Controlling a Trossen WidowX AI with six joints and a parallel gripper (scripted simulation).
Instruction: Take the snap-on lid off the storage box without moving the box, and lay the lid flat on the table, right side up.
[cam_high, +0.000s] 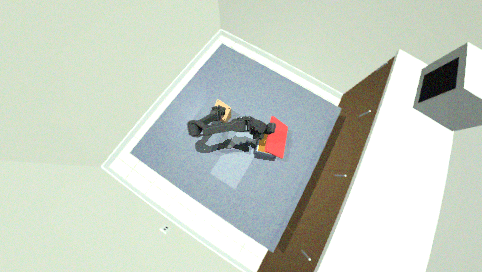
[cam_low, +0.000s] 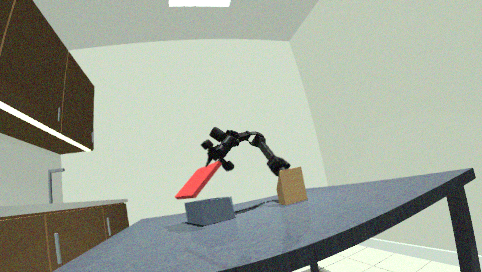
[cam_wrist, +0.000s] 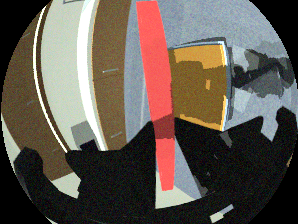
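Observation:
The red lid (cam_high: 278, 141) (cam_low: 198, 181) (cam_wrist: 156, 65) is off the box and steeply tilted in the air, its lower edge away from the arm. My gripper (cam_high: 268, 131) (cam_low: 218, 161) (cam_wrist: 162, 123) is shut on the lid's upper edge. The grey-blue storage box (cam_high: 267, 154) (cam_low: 210, 211) (cam_wrist: 229, 80) stands upright on the table (cam_high: 235, 70) (cam_low: 350, 215), open at the top, with an orange-brown inside. In the exterior view a gap shows between the lid and the box. In the top view the lid hides part of the box.
The arm's base is at a tan block (cam_high: 226, 109) (cam_low: 293, 185) behind the box. Beyond the table's far side from the arm is a brown cabinet (cam_high: 345, 145) (cam_wrist: 107, 75) with a white counter (cam_high: 395, 150). The arm's shadow falls beside the box.

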